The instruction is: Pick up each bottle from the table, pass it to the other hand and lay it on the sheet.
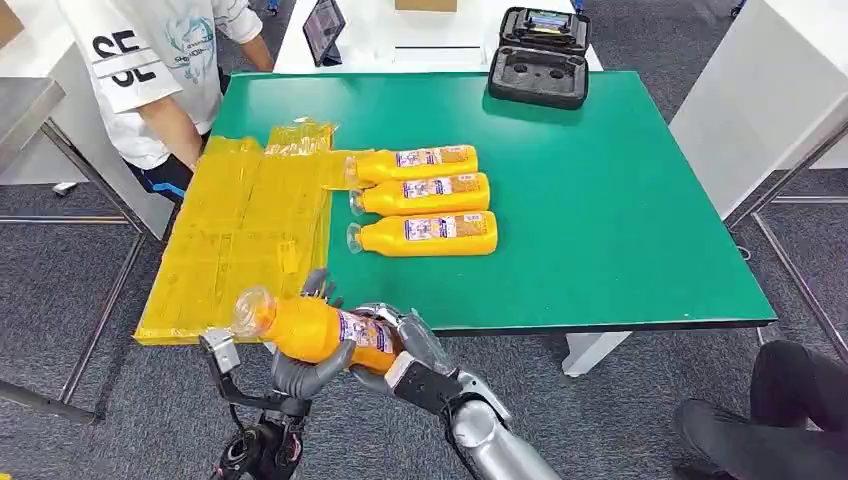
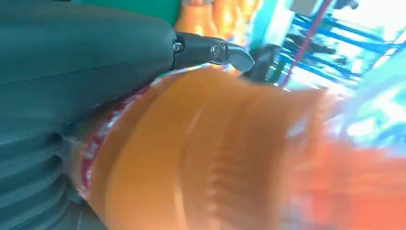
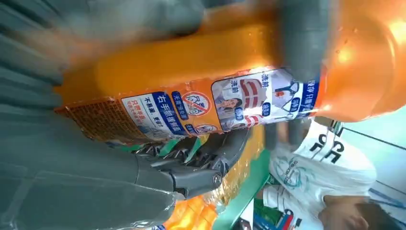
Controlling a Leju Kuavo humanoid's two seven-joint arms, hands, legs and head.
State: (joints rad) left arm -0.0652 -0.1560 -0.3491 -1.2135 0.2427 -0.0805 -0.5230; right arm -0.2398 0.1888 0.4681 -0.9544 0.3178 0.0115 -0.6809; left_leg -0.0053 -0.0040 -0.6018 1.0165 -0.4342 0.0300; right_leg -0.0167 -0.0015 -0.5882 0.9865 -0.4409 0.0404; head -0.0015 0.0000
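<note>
Passing orange bottle (image 1: 312, 330) hand to hand just off the table's near edge | left hand (image 1: 305, 372) cups the body from beneath | right hand (image 1: 405, 345) clasps the label end, likely awaiting release | three bottles (image 1: 425, 201) lie on green table (image 1: 620, 200) beside yellow sheet (image 1: 235, 240) | person (image 1: 160, 70) stands at far corner.

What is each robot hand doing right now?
Left robot hand: cradles the orange bottle from below.
Right robot hand: holds the same bottle at its label end.
</note>
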